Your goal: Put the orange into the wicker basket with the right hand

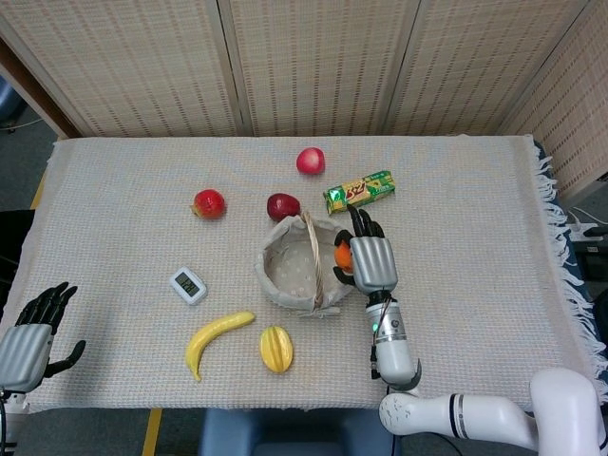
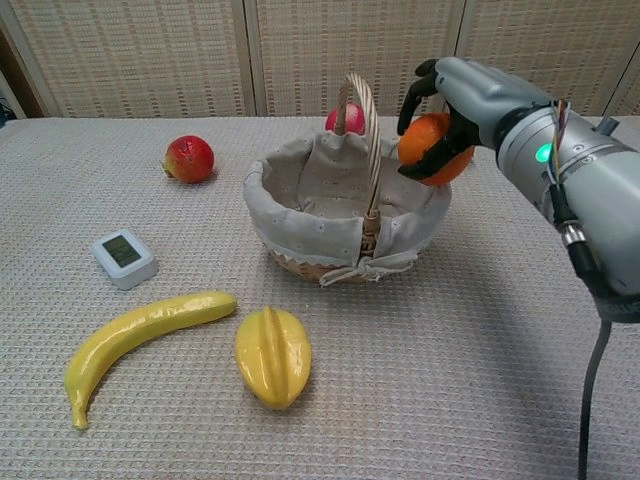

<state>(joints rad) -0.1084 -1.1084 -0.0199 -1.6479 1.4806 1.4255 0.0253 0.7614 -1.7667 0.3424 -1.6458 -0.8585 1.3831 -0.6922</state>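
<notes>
— So, nearest the camera, what lay on the cloth?
— A banana (image 2: 140, 332) and a yellow fruit (image 2: 272, 355); the left hand (image 1: 28, 342) hung idle, fingers apart, holding nothing.
— And the orange (image 2: 432, 148)?
— Clasped in the right hand (image 2: 462, 105), fingers curled round it, above the right rim of the basket (image 2: 345, 230).
— How would it handle?
— Probably firm, round and fairly light, apt to roll; a wrap round its widest part suited it. Behind stood a red apple (image 2: 344, 118).
</notes>
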